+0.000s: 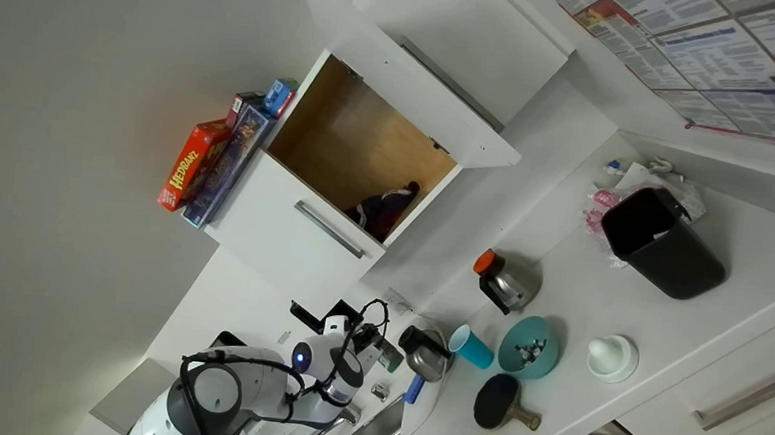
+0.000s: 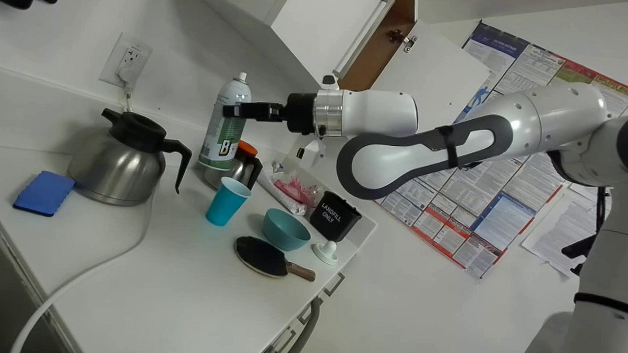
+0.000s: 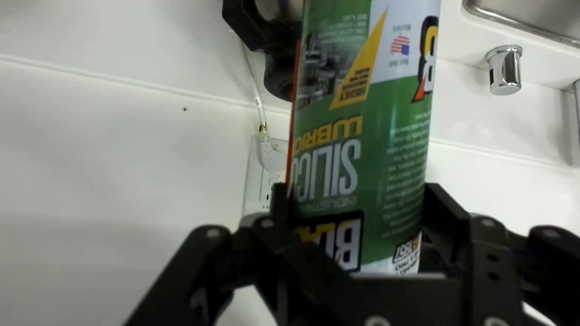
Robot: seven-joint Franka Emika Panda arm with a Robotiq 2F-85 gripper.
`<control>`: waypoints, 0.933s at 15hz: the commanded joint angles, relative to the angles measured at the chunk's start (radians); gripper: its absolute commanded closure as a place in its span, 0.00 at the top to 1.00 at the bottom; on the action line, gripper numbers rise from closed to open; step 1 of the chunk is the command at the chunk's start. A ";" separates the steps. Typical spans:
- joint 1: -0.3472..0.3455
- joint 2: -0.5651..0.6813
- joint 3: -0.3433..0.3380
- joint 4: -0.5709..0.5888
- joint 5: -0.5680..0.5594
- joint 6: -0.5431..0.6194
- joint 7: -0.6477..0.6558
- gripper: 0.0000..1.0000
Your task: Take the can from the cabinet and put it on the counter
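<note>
The can [image 2: 222, 139] is a tall green and white spray can with a white cap. My gripper [image 2: 234, 111] is shut around its upper body and holds it roughly upright, apparently above the counter [image 2: 174, 276]. In the wrist view the can [image 3: 362, 136] fills the space between the two black fingers [image 3: 355, 199], its label upside down. In an exterior view the can [image 1: 389, 356] shows partly behind the gripper [image 1: 371, 341]. The cabinet [image 1: 359, 132] stands open higher up, its white door swung out, with a dark item inside [image 1: 388, 207].
A steel jug [image 2: 118, 164] and an orange-lidded jug [image 1: 517, 283] stand near the can. A blue cup [image 2: 228, 201], teal bowl [image 2: 286, 230], black paddle [image 2: 261, 255], black bin [image 1: 692, 262] and blue sponge [image 2: 44, 192] are on the counter. A sink [image 2: 2, 291] borders it.
</note>
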 commanded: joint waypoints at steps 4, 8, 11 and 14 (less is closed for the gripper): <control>0.012 0.075 -0.005 0.032 -0.009 0.015 -0.013 0.48; 0.024 0.105 -0.023 0.023 0.033 0.018 -0.040 0.48; 0.033 0.150 -0.043 0.031 0.046 0.018 -0.037 0.48; 0.048 0.196 -0.068 0.045 0.061 0.018 -0.036 0.48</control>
